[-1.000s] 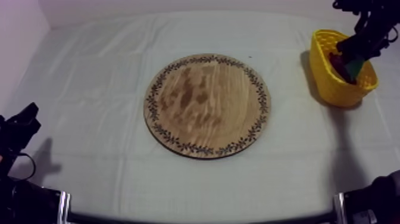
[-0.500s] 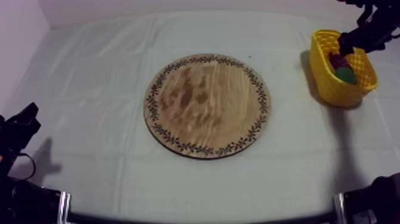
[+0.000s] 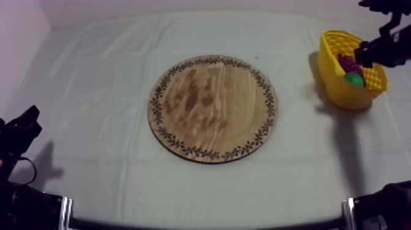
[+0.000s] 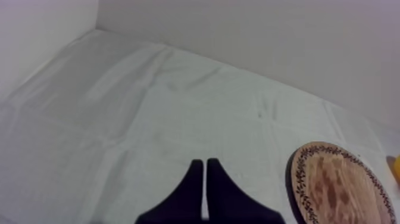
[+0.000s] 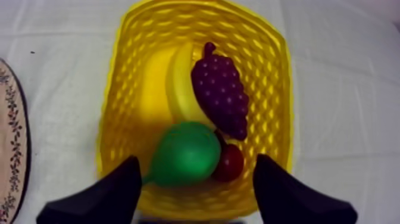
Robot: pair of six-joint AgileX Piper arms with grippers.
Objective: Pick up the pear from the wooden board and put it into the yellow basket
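- Pear (image 5: 186,154): green, it lies inside the yellow basket (image 5: 271,71), low against the wall nearest the right wrist camera, its narrow end pointing toward the side where the wooden board (image 5: 9,137) shows.
- From above, the pear (image 3: 353,77) shows as a green spot in the basket (image 3: 342,92), which stands at the right side of the table, toward the far edge.
- Touching the pear on one side is a small red fruit (image 5: 231,162), partly tucked under it.
- A bunch of grapes (image 5: 220,95), dark purple, lies slantwise across the middle of the basket, its lower end just above the small red fruit.
- A banana (image 5: 178,83) lies beside the grapes and partly under them, against the basket's floor.
- Right gripper (image 5: 196,159): released, its two black fingers (image 5: 101,199) spread wide with nothing clasped between them. It hangs over the basket's near rim, one finger to each side of the pear and the small red fruit.
- In the top view the right gripper (image 3: 367,54) sits above the basket's right rim, just over the grapes (image 3: 347,62).
- The wooden board (image 3: 213,108) lies flat in the middle of the cloth (image 3: 92,73), well apart from the basket.
- Left gripper (image 4: 204,164): clenched on nothing, the fingers lying together as a narrow wedge above the cloth, with the board (image 4: 339,184) off to one side of it.
- From above, the left gripper (image 3: 24,119) rests low at the table's left edge, well apart from the board.
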